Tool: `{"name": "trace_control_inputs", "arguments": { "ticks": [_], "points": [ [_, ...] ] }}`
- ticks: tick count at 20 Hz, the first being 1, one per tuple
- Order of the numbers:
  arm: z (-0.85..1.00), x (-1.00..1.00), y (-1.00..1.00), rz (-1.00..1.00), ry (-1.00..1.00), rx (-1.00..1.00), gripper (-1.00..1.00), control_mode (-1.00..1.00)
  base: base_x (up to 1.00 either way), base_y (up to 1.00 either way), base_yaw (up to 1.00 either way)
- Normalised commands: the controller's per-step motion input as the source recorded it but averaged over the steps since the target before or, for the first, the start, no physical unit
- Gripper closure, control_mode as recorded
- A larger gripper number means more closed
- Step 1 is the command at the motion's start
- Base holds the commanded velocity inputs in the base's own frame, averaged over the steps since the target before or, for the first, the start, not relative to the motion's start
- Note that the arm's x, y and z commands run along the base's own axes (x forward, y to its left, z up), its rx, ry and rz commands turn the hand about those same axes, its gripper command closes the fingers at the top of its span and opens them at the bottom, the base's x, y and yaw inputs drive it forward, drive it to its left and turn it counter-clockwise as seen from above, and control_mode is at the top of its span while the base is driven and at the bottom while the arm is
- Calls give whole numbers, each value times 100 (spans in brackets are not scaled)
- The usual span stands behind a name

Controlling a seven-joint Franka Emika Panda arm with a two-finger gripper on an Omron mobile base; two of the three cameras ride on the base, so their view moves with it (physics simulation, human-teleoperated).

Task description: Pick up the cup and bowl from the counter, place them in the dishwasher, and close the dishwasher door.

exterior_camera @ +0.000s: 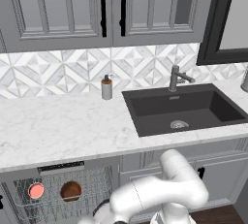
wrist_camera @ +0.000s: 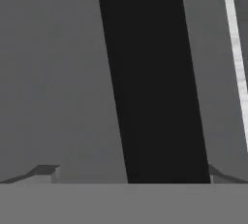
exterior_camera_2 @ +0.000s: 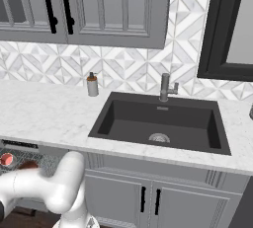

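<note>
Closest to you, the hand view looks at a flat dark grey panel, the dishwasher door [wrist_camera: 58, 82], with its black bar handle [wrist_camera: 155, 87] running up the middle of the frame at a slight tilt. The gripper [wrist_camera: 131, 172] has its two dark fingertips [wrist_camera: 43, 171] far apart at the bottom corners, the handle between them, and nothing is clamped; whether a tip touches the handle cannot be told.

Next out, the left base view shows the white arm [exterior_camera: 160, 194] bending down toward the lower left, in front of the dishwasher [exterior_camera: 63, 189]. Its wire rack [exterior_camera: 94, 189] is exposed under the dark control strip. In the rack, the cup [exterior_camera: 36, 190] shows its salmon-red inside, and the bowl [exterior_camera: 70, 190] sits just to its right, reddish brown.

The right base view gives you less of this: the cup is a red spot at the far left edge [exterior_camera_2: 6, 159], with the bowl [exterior_camera_2: 28, 165] beside it, partly behind the arm.

Above, the white marble counter [exterior_camera: 63, 126] carries a grey soap dispenser [exterior_camera: 106, 88] near the tiled wall. Farther right lie the dark sink [exterior_camera: 184, 109] and its faucet [exterior_camera: 175, 77]. Grey wall cabinets [exterior_camera: 58, 5] hang farthest back.
</note>
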Motion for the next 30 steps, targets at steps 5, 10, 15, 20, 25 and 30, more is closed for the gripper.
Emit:
{"name": "trace_control_inputs", "arguments": {
  "ticks": [5, 10, 15, 20, 25, 30],
  "points": [
    [1, 100, -7, -1, -23, 0, -100, -100, 0, 0, 0],
    [3, 100, -16, -8, -2, 0, -100, -100, 0, 0, 0],
    [3, 100, -29, -12, 0, 0, -100, -100, 0, 0, 0],
    [1, 100, -41, -9, 1, 0, -100, -100, 0, 0, 0],
    [0, 100, -44, -3, 5, 0, -100, -100, 0, 0, 0],
    [0, 100, -47, -2, 5, 0, -100, -100, 0, 0, 0]
  ]
}}
